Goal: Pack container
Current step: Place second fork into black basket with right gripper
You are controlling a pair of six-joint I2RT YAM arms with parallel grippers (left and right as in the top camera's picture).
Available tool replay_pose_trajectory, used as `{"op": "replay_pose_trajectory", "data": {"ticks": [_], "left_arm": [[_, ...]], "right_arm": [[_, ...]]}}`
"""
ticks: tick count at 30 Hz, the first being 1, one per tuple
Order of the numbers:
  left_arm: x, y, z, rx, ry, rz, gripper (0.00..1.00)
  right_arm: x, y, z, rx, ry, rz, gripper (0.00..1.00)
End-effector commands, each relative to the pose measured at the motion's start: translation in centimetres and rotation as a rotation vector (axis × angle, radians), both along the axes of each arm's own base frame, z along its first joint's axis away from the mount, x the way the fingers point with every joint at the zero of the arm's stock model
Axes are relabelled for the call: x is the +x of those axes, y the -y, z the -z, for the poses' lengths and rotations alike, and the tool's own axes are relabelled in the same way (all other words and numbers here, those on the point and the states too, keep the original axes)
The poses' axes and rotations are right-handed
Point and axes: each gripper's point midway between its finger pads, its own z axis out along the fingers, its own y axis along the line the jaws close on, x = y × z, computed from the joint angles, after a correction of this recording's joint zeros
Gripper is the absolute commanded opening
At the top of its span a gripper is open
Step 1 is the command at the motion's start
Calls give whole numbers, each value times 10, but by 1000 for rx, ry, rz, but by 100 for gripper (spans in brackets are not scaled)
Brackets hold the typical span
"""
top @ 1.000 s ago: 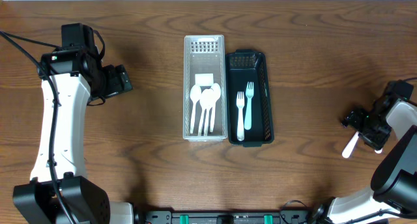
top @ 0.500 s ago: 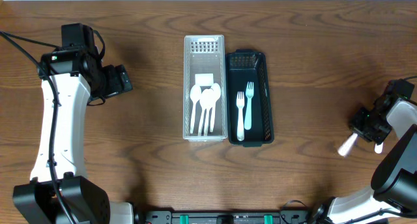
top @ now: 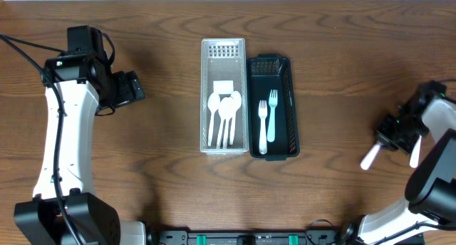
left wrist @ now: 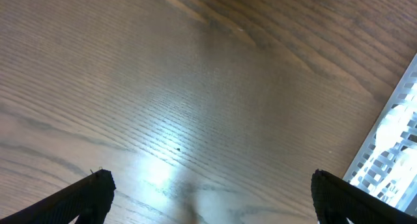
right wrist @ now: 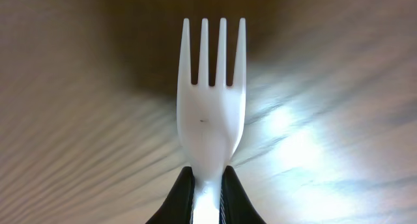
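Far right on the table, my right gripper is shut on the handle of a white plastic fork. In the right wrist view the fork stands straight out from between the closed fingers, tines away from the camera, above the wood. A clear white basket in the middle holds several white spoons. Beside it, a black basket holds two white forks. My left gripper hangs open at the left over bare wood, nothing between its fingertips.
The two baskets stand touching, side by side, at the table's centre. The white basket's corner shows at the right edge of the left wrist view. A small white piece shows beside my right arm.
My right gripper has shut on the fork and shifted slightly left with it. The left arm has not moved.
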Motion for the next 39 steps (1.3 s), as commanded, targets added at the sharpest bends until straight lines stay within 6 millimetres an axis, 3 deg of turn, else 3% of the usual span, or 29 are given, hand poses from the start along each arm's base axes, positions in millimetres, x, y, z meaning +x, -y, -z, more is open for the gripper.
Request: {"op": "replay_pose_trajectory", "data": {"ticks": [1, 5, 9, 14, 19, 25, 27, 29, 30, 32, 35, 37, 39], "left_arm": [[1, -2, -6, 11, 14, 8, 98], [1, -2, -6, 11, 14, 8, 98], [1, -2, -6, 11, 14, 8, 98], [1, -2, -6, 11, 14, 8, 98], [1, -2, -6, 11, 15, 8, 98], [1, -2, -6, 11, 15, 8, 98], [1, -2, -6, 11, 15, 8, 98], [1, -2, -6, 11, 15, 8, 98], [1, -3, -6, 11, 14, 8, 98], [1, -2, -6, 11, 15, 8, 98], [1, -3, -6, 11, 15, 8, 98], [1, -2, -6, 11, 15, 8, 98], [1, -3, -6, 11, 15, 8, 98]], "right_arm": [[47, -31, -48, -4, 156, -142, 1], [86, -86, -110, -26, 313, -296, 1], [108, -165, -162, -13, 457, -432, 1], [113, -241, -172, -20, 531, -517, 1], [106, -279, -137, -63, 453, -533, 1], [97, -298, -71, -72, 286, -580, 1], [95, -299, -58, -70, 252, -586, 3], [94, -300, -54, -66, 240, -587, 20], [95, -299, -54, -66, 242, -586, 23], [99, -298, -62, -66, 264, -595, 26], [107, -293, -90, -66, 319, -611, 36], [113, -285, -119, -73, 363, -619, 36], [120, -265, -156, -110, 419, -578, 36]]}}
